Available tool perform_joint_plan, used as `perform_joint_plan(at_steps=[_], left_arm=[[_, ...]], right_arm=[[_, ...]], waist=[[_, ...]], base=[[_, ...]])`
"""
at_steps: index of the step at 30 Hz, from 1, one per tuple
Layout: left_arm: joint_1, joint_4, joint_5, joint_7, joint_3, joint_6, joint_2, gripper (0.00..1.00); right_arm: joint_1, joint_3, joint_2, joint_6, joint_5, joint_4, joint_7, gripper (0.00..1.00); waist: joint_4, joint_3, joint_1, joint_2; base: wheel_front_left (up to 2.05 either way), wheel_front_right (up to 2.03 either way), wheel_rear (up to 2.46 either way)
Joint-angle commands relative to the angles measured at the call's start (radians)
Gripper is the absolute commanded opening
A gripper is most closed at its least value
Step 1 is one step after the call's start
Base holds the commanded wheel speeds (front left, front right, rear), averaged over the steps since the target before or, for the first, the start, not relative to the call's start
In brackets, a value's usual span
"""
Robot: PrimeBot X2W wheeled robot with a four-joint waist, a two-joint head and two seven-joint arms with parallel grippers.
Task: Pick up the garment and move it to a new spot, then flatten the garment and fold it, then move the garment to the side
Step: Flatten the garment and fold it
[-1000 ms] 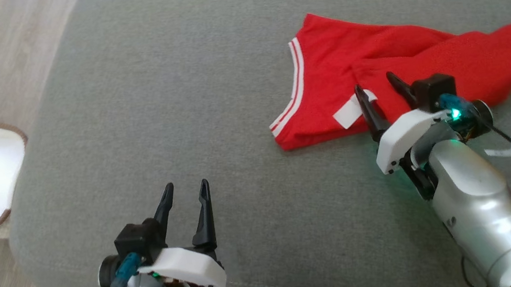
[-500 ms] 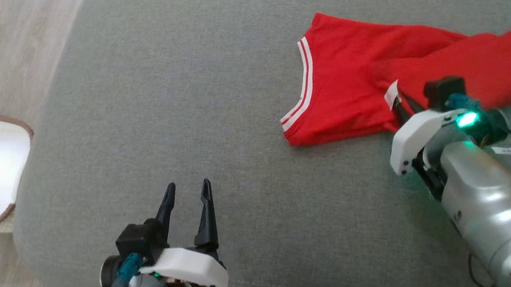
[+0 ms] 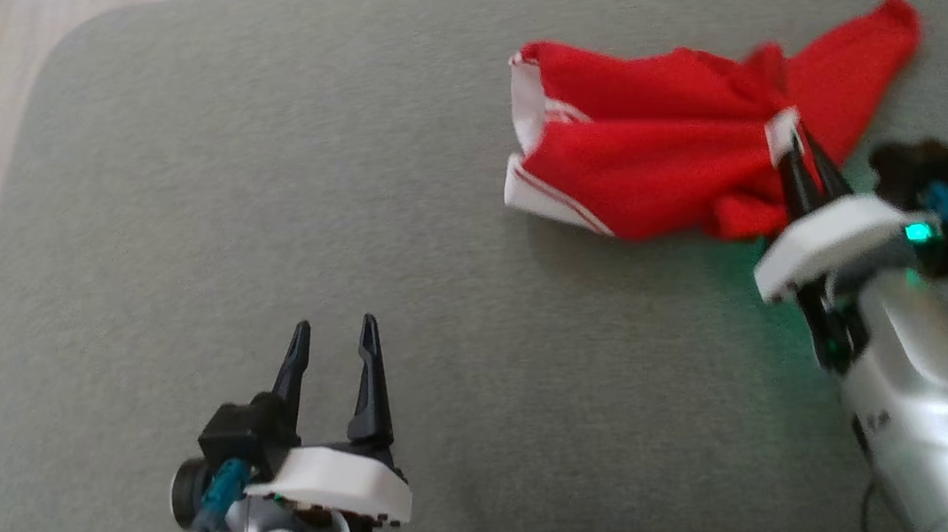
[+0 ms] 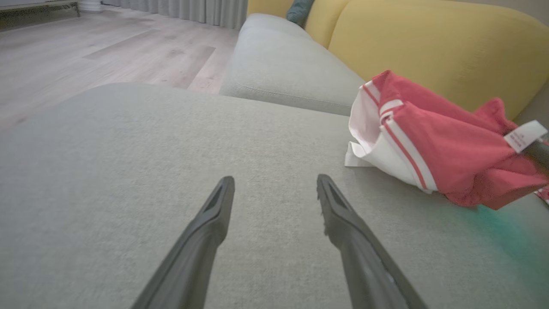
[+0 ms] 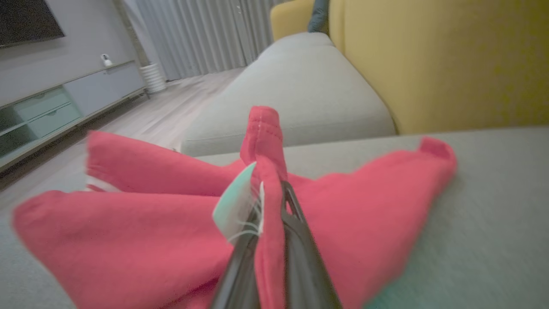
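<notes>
- Head view, nearest the robot: the left end effector is hovering over bare grey sofa cushion with its fingers spread and nothing between them. The garment is lying well off to its right and farther ahead.
- A little farther out, the right end effector is pressing its fingers together on a gathered ridge of the red cloth, just beside the white label. In the right wrist view a narrow fold is standing up between the fingers.
- Just beyond that pinch, the fabric is fanning out in loose folds to both sides of the right end effector. Its lower folds seem to be trailing on the cushion rather than hanging free.
- The garment is looking light, soft and completely limp. It is drooping from the one held point and bunching, so it is probably going to swing and drag when carried. It is not fragile, though thin cloth may be slipping out of such narrow fingers under a hard pull.
- Farthest to the left of the right end effector, the white-striped hem is lying open. For carrying, the present pinch is likely doing enough. For flattening, the hem's corners are looking like the better holds, one per end effector.
</notes>
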Motion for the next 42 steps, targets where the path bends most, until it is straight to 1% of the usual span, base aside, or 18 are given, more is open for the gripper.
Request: perform_joint_plan(at_steps=[1,2,3,4,5,8,11,14,18,20,22,24,31,37,42], left_arm=[[-0.057,-0.036,0.012,-0.005,0.033,-0.005,0.004,1.0],[-0.062,-0.036,0.014,-0.005,0.032,-0.007,0.004,1.0],[-0.068,-0.036,0.016,-0.005,0.03,-0.01,0.004,1.0],[-0.074,-0.036,0.018,-0.005,0.029,-0.012,0.004,1.0],[-0.08,-0.034,0.02,-0.005,0.027,-0.014,0.004,1.0],[-0.105,-0.029,0.029,-0.005,0.01,-0.026,0.004,1.0],[-0.131,-0.022,0.035,-0.005,-0.015,-0.039,0.004,1.0],[-0.158,0.0,0.035,-0.005,-0.053,-0.065,0.004,1.0],[-0.188,0.075,0.033,-0.005,-0.116,-0.11,0.004,1.0],[-0.203,0.114,0.046,-0.005,-0.135,-0.118,0.004,1.0],[-0.216,0.157,0.06,-0.005,-0.143,-0.111,0.004,1.0],[-0.226,0.188,0.067,-0.005,-0.134,-0.09,0.004,1.0],[-0.255,0.248,0.098,-0.005,-0.075,-0.027,0.004,1.0],[-0.266,0.299,0.109,-0.005,-0.057,-0.021,0.004,1.0],[-0.264,0.265,0.099,-0.005,-0.052,-0.03,0.004,1.0]], right_arm=[[0.003,0.006,0.018,0.007,0.014,-0.039,-0.011,0.0],[0.023,-0.01,0.018,0.007,0.023,-0.043,-0.011,0.04],[0.04,-0.028,0.018,0.007,0.025,-0.046,-0.011,0.28],[0.057,-0.05,0.018,0.007,0.02,-0.047,-0.011,0.85],[0.071,-0.073,0.018,0.007,0.014,-0.046,-0.011,1.0],[0.106,-0.13,0.018,0.007,0.007,-0.07,-0.011,1.0],[0.135,-0.139,0.018,0.007,0.021,-0.102,-0.011,1.0],[0.16,-0.122,0.018,0.007,0.049,-0.141,-0.011,1.0],[0.178,-0.087,0.018,0.007,0.088,-0.193,-0.011,1.0],[0.175,-0.067,0.018,0.007,0.1,-0.221,-0.011,1.0],[0.17,-0.048,0.018,0.007,0.112,-0.247,-0.011,1.0],[0.164,-0.035,0.018,0.007,0.126,-0.27,-0.011,1.0],[0.157,-0.009,0.018,0.007,0.147,-0.319,-0.011,1.0],[0.163,-0.006,0.018,0.007,0.151,-0.332,-0.011,1.0],[0.163,-0.005,0.018,0.007,0.155,-0.336,-0.011,1.0]], waist=[[-0.045,-0.008,0.0,0.0],[-0.06,-0.007,0.0,0.0],[-0.074,-0.005,0.0,0.0],[-0.089,-0.002,0.0,0.0],[-0.103,0.003,0.0,0.0],[-0.14,0.022,0.0,0.0],[-0.172,0.042,0.0,0.0],[-0.201,0.06,0.0,0.0],[-0.238,0.08,0.0,0.0],[-0.256,0.093,0.0,0.0],[-0.274,0.105,0.0,0.0],[-0.292,0.115,0.0,0.0],[-0.332,0.14,0.0,0.0],[-0.344,0.149,0.0,0.0],[-0.345,0.152,0.0,0.0]], base=[[0.0,0.0,0.0],[0.0,0.0,0.0],[0.0,0.0,0.0],[0.0,0.0,0.0],[0.0,0.0,0.0],[0.0,0.0,0.0],[0.0,0.0,0.0],[0.0,0.0,0.0],[0.0,0.0,0.0],[0.0,0.0,0.0],[0.0,0.0,0.0],[0.0,0.0,0.0],[0.0,0.0,0.0],[0.0,0.0,0.0],[0.0,0.0,0.0]])
